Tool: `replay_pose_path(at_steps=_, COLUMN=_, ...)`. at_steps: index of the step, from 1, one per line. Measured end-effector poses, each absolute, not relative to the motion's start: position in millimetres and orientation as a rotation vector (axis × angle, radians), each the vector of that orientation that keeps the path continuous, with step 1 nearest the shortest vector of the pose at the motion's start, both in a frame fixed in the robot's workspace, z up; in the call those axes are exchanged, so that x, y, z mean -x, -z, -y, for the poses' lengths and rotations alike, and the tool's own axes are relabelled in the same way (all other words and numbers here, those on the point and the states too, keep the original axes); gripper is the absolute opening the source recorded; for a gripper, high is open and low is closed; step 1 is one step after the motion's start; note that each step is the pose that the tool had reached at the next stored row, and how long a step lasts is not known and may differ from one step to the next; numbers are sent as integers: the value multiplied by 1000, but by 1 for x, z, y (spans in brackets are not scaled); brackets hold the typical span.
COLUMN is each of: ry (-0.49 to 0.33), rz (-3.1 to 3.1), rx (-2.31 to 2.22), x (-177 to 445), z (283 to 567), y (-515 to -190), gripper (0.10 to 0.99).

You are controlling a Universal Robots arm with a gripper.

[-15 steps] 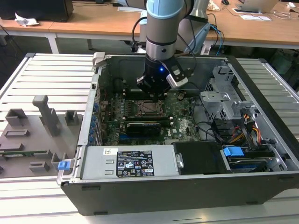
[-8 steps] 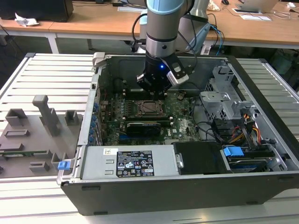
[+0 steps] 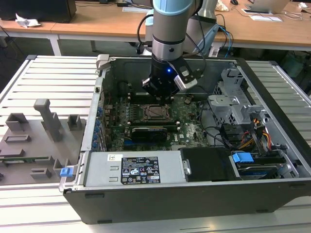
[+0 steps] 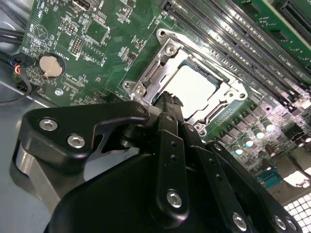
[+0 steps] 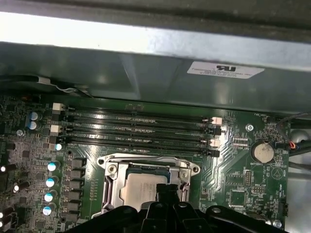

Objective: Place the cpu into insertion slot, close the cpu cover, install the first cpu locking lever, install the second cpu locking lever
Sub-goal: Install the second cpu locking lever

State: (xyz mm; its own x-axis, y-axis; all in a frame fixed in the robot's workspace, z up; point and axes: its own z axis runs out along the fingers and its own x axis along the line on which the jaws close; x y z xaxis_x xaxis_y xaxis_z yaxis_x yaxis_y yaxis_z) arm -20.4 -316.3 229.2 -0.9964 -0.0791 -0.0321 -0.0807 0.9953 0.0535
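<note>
The cpu (image 4: 192, 87) lies flat in the insertion slot (image 4: 168, 47) on the green motherboard, its pale metal top showing. The silvery cpu cover (image 4: 154, 73) lies down around it, and the chip shows through the centre window. In the first wrist view the cpu (image 5: 140, 188) sits inside the cover (image 5: 114, 190) the same way. My gripper (image 4: 167, 101) hangs right over one edge of the socket, fingers shut together with nothing seen between them. In the exterior view the gripper (image 3: 163, 95) is inside the open computer case just above the socket (image 3: 155, 111).
Long memory slots (image 5: 141, 128) run beside the socket, and a coin battery (image 5: 262, 151) sits on the board. A black graphics card (image 3: 148, 132), a drive cage (image 3: 233, 104) and cables crowd the case. Grey fixtures (image 3: 43, 126) stand on the table at the exterior view's left.
</note>
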Motion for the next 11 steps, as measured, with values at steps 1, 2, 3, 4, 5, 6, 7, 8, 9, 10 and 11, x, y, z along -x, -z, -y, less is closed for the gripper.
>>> replay_pose_path(at_steps=1, ry=-85, rz=-3108, rx=124, x=20, z=317, y=-229, gripper=106)
replay_pose_path(at_steps=2, ry=-85, rz=-3108, rx=124, x=20, z=317, y=-229, gripper=106)
replay_pose_path(at_steps=3, ry=-85, rz=-3108, rx=124, x=20, z=318, y=-230, gripper=106)
replay_pose_path(at_steps=4, ry=-85, rz=-3108, rx=124, x=20, z=318, y=-231, gripper=106)
replay_pose_path(at_steps=5, ry=-85, rz=-3108, rx=124, x=20, z=318, y=-232, gripper=106)
replay_pose_path(at_steps=6, ry=-85, rz=-3108, rx=124, x=20, z=318, y=-233, gripper=106)
replay_pose_path(at_steps=7, ry=-85, rz=-3108, rx=124, x=20, z=318, y=-234, gripper=106)
replay_pose_path(at_steps=8, ry=-85, rz=-3108, rx=124, x=20, z=318, y=-236, gripper=106)
replay_pose_path(at_steps=9, ry=-85, rz=-3108, rx=124, x=20, z=318, y=-238, gripper=106)
replay_pose_path(at_steps=10, ry=-85, rz=-3108, rx=124, x=20, z=318, y=-239, gripper=106)
replay_pose_path(at_steps=11, ry=-85, rz=-3108, rx=124, x=20, z=318, y=-241, gripper=106)
